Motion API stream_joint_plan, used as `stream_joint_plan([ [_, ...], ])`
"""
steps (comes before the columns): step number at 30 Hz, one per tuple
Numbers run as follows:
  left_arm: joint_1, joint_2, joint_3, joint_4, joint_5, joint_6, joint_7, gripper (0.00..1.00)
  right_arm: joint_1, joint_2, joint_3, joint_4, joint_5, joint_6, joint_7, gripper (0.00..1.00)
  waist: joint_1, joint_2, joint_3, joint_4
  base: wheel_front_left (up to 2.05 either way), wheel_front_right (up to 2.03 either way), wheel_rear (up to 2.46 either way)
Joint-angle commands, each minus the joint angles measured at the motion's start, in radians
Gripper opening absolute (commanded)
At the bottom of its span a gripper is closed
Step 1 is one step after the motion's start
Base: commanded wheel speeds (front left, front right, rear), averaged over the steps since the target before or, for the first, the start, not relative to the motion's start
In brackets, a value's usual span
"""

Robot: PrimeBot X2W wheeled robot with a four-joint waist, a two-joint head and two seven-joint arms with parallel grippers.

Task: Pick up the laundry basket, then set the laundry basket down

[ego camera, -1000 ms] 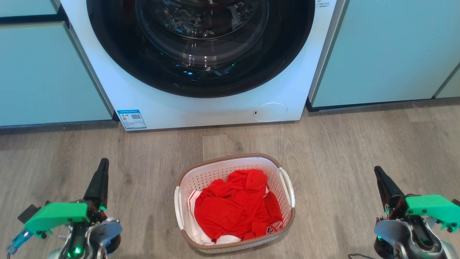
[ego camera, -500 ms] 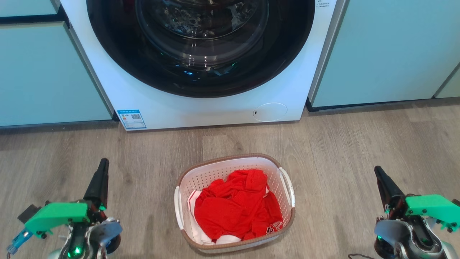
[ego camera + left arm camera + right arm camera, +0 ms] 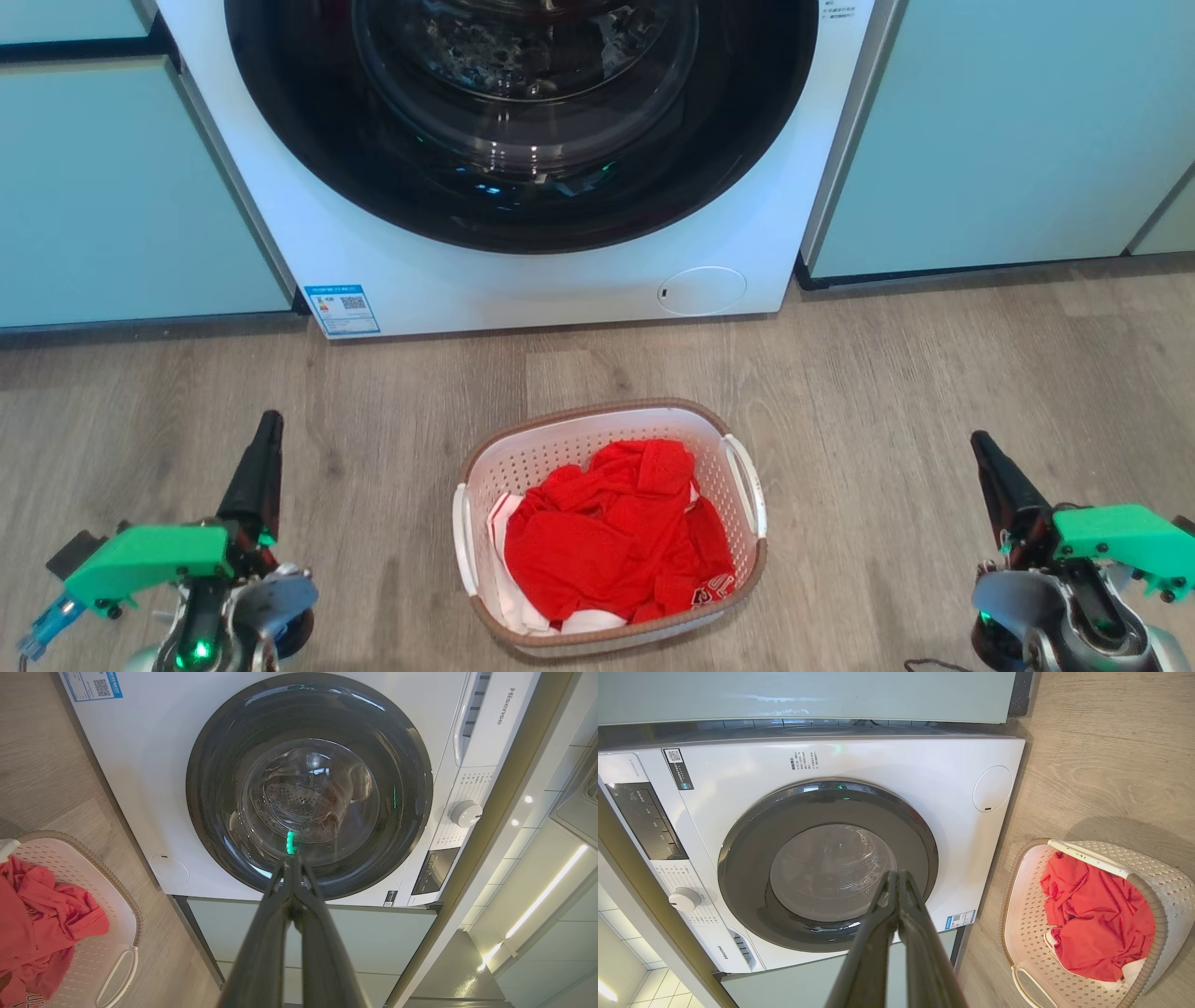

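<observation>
Resting on floor (image 3: 887, 392): laundry basket (image 3: 579, 425) holding red garment (image 3: 611, 541) (crumpled)

From my seat the laundry basket (image 3: 551, 457) reads as smooth white perforated plastic; its brown edge looks moulded to a woven texture, though I can't quite resolve it. The red garment (image 3: 607, 551) is matt, crumpled cloth. The floor (image 3: 887, 392) shows matt grey wood grain. The washing machine (image 3: 560, 280) has glossy white panels and a shiny dark glass door (image 3: 523, 93). The cabinets (image 3: 1008, 131) look smooth and satin.
</observation>
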Motion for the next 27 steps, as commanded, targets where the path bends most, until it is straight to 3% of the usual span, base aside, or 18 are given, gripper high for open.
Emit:
stream_joint_plan([
  [1, -0.049, 0.009, 0.036, -0.029, 0.008, -0.007, 0.005, 0.0, -0.048, -0.01, 0.017, -0.035, -0.007, 0.003, 0.006, 0.0, 0.0, 0.0, 0.0, 0.0, 0.0, 0.0, 0.0],
  [27, -0.049, 0.008, 0.037, -0.029, 0.009, -0.007, 0.006, 0.0, -0.048, -0.008, 0.015, -0.035, -0.008, 0.003, 0.007, 0.0, 0.0, 0.0, 0.0, 0.0, 0.0, 0.0, 0.0],
])
